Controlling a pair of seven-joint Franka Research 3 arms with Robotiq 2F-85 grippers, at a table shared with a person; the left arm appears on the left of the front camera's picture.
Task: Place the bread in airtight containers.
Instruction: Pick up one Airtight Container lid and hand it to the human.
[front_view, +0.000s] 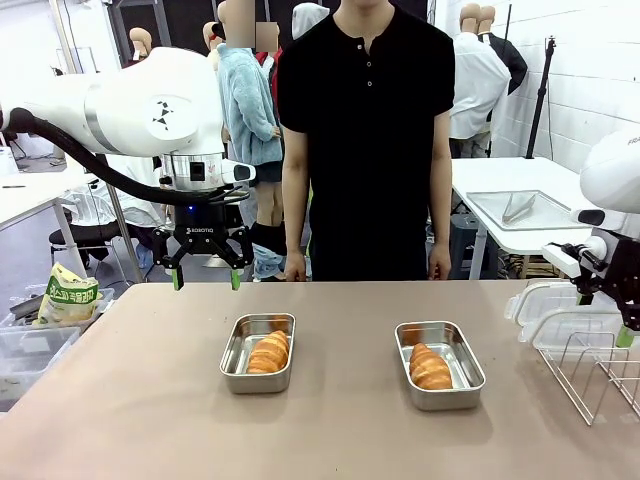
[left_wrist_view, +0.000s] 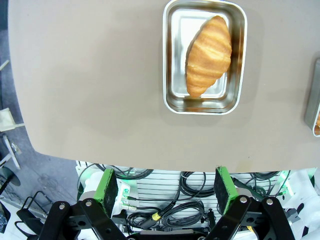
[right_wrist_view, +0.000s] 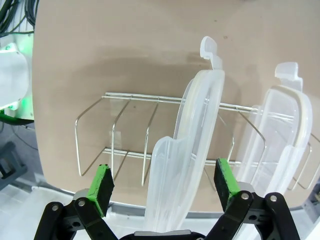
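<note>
Nearest the front camera lies the bare tan table (front_view: 130, 400), and further in sit two shiny steel pans side by side, well apart: the left pan (front_view: 240, 362) and the right pan (front_view: 467, 372), each with one golden roll lying in it, the left roll (front_view: 269, 352) and the right roll (front_view: 430, 368). Both pans are uncovered. The left gripper (front_view: 206, 280) hangs above the table's far edge, behind and to the left of the left pan, its jaws spread wide and holding nothing. A person (front_view: 365, 130) stands at the far side with arms down. At the right edge the right gripper (front_view: 622, 325) is partly cut off above clear plastic lids (front_view: 545, 300) standing in a wire rack (front_view: 590, 372). From the left wrist, the green pads (left_wrist_view: 107, 185) stand wide apart with nothing between them; the left pan (left_wrist_view: 170, 60) lies well ahead on the table, clear of the fingers, its roll (left_wrist_view: 208, 55) lying slantwise across it, and a corner of the right pan (left_wrist_view: 312, 95) shows at the picture's edge. From the right wrist, the right gripper (right_wrist_view: 162, 182) is likewise fully spread and grips nothing; one lid (right_wrist_view: 190, 150) stands on edge in the rack (right_wrist_view: 115, 135) below the gap between its fingers, and a second lid (right_wrist_view: 282, 130) stands just beside it
</note>
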